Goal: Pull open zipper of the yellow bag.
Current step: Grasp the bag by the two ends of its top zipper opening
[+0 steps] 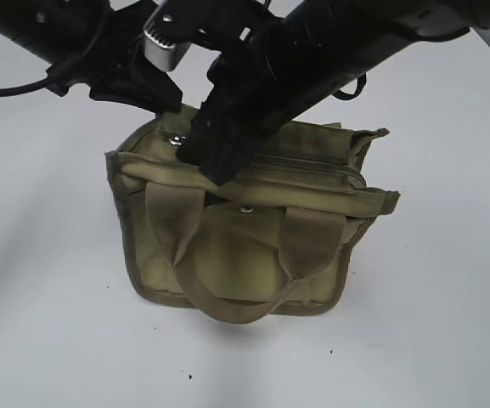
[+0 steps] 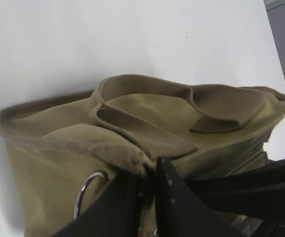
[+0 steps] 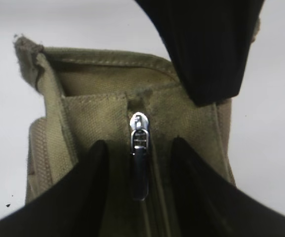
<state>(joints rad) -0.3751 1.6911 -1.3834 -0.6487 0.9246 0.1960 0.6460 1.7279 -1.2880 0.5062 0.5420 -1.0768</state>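
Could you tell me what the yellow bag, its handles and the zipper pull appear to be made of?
Yellow bag: matte olive canvas, judging by its coarse weave. Handles: khaki woven webbing, ribbed texture. Zipper pull: shiny silver, probably polished metal, given its bright reflections.

Two black robot arms reach down from the top of the exterior view and meet close together in the middle.

The left arm (image 1: 66, 38) slants in from the upper left; its gripper (image 2: 149, 197) is pinched nearly closed, and in the left wrist view its two dark fingers (image 2: 182, 207) sit almost together. The right arm (image 1: 355, 42) slants in from the upper right, crossing toward the centre. Its gripper (image 3: 140, 168) points downward with the two black fingers (image 3: 83, 192) apart, a clear gap between them.
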